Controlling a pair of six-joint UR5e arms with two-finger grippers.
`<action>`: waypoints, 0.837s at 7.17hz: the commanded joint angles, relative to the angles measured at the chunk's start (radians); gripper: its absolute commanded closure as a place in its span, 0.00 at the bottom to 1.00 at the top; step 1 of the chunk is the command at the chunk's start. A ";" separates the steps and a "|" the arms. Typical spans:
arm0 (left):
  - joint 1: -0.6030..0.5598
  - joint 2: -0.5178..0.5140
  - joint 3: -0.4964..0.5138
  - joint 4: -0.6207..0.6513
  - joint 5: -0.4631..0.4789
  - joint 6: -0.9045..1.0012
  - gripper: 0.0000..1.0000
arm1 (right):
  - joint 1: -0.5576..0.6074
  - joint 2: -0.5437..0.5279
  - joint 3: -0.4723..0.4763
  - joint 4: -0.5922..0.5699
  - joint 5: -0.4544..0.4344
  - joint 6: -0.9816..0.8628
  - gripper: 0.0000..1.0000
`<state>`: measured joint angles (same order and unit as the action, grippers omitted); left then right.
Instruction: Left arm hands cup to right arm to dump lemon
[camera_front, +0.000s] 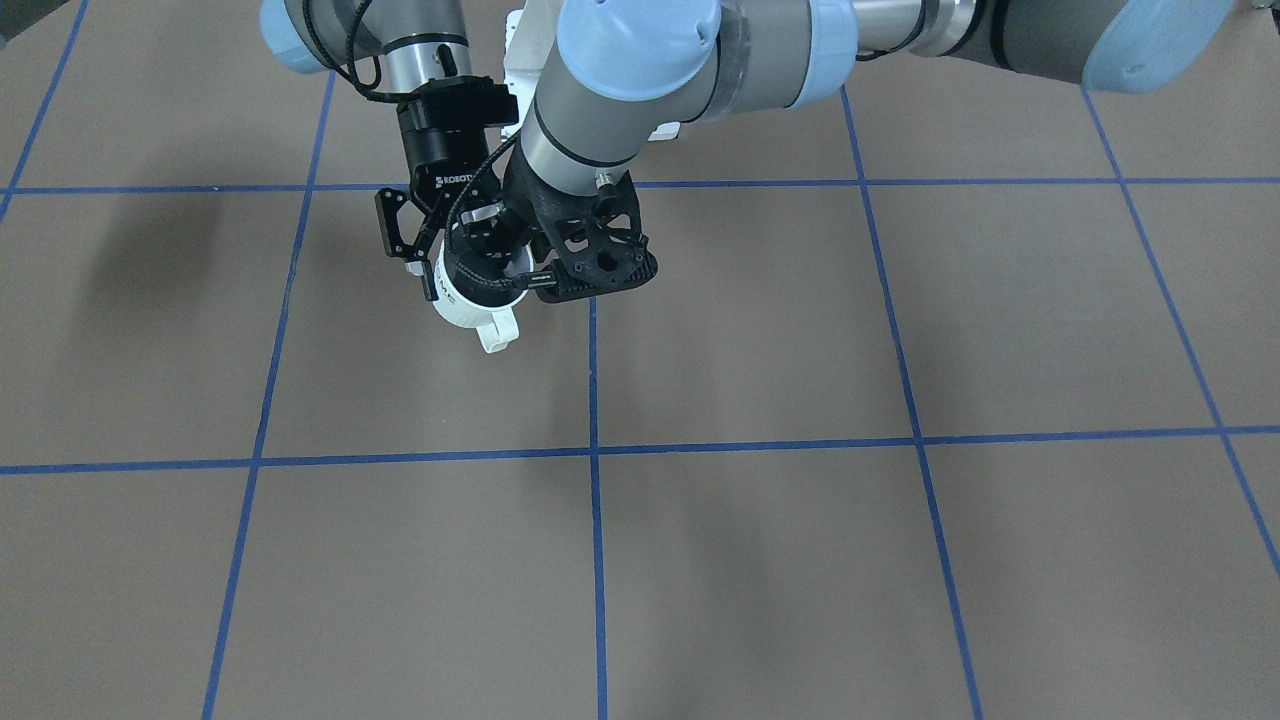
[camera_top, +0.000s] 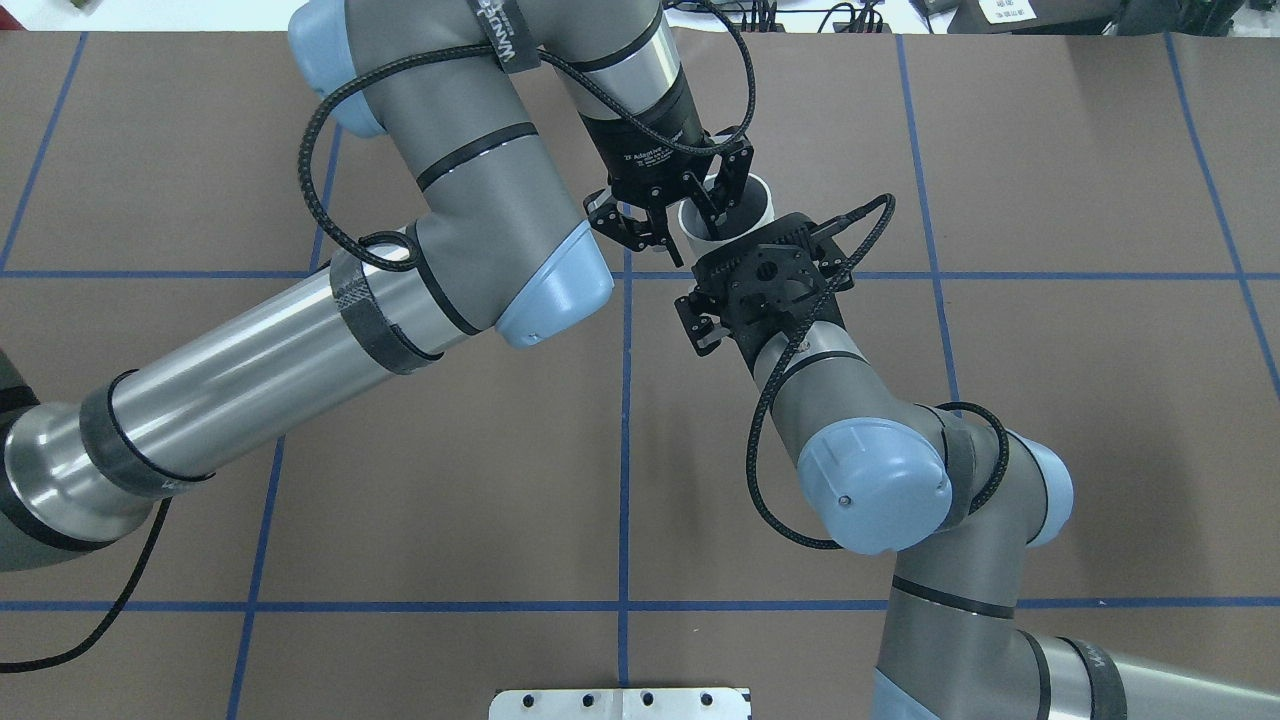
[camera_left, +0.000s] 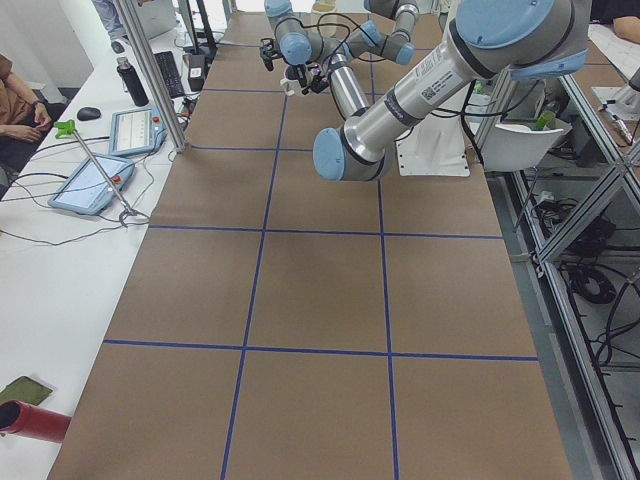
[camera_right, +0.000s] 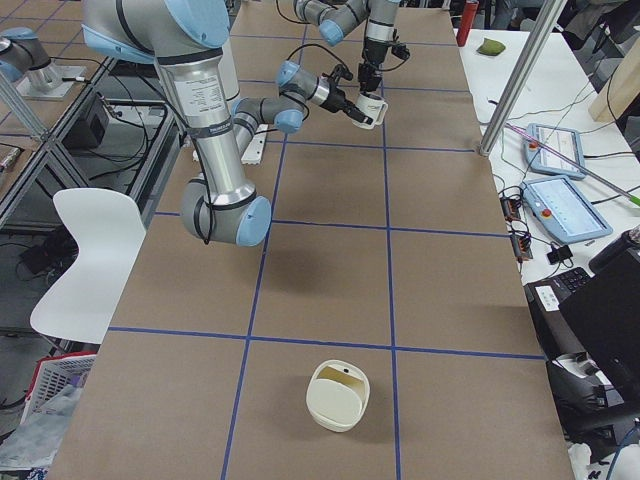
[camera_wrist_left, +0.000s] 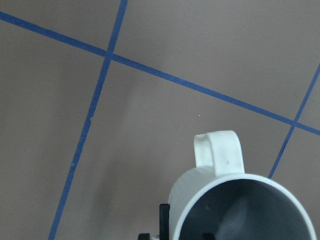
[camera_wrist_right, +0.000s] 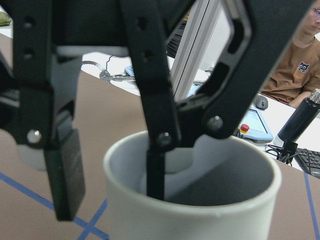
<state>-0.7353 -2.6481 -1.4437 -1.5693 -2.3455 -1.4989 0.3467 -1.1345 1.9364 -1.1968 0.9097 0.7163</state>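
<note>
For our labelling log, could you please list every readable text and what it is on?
"2F Adaptive": left claw, on its body; finer print unreadable.
"ROBOTI", cut off: same body, front view.
"ME", partly hidden: cup.
Left arm sticker: too small to read.

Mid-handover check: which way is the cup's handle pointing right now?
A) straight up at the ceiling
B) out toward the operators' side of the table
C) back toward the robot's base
B: in the front-facing view the cup has its handle sticking out toward the bottom edge, away from the base at the top. The exterior right view also shows the handle on the operators' side.
</note>
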 joint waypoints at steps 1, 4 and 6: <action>0.001 0.000 0.000 0.000 0.000 0.003 0.62 | 0.001 -0.002 0.003 0.002 0.000 0.000 0.99; -0.003 0.000 0.002 -0.002 0.000 0.003 0.70 | -0.002 -0.011 0.006 0.003 -0.002 0.002 0.97; -0.004 0.000 0.003 -0.002 0.002 0.005 0.74 | -0.003 -0.011 0.006 0.003 -0.002 0.002 0.93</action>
<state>-0.7385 -2.6477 -1.4415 -1.5708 -2.3445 -1.4947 0.3450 -1.1458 1.9411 -1.1935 0.9082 0.7178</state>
